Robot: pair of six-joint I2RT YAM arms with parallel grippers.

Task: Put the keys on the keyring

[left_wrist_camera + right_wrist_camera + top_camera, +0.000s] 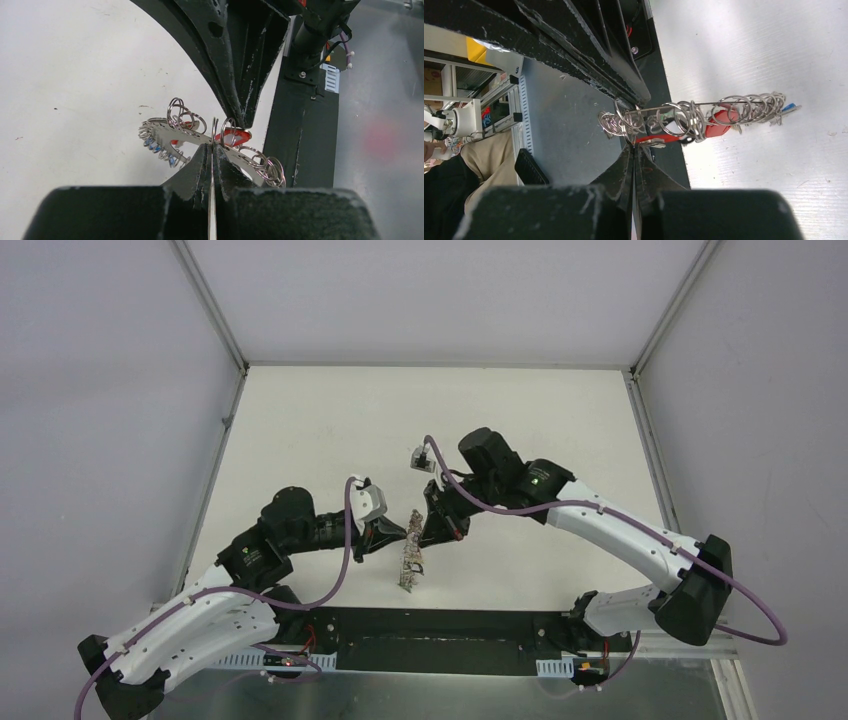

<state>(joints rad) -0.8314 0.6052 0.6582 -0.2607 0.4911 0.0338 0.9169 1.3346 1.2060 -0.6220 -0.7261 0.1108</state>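
Hands meet tip to tip, left hand (399, 532) and right hand (427, 529) both clenched on the keyring (411, 568).

Over the tabletop (300, 430), toward its 6 o'clock edge: keyring (411, 565) on edge. Left jaws on its rim at 10 o'clock, right jaws at 1 o'clock. Key (235, 136) at the right jaws' tip, against the keyring.

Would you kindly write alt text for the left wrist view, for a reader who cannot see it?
The left gripper, shut, pinches the keyring held above the white table, its edge fringed with silver split rings. Opposite, the right gripper, also shut, meets it at a red-tagged key.
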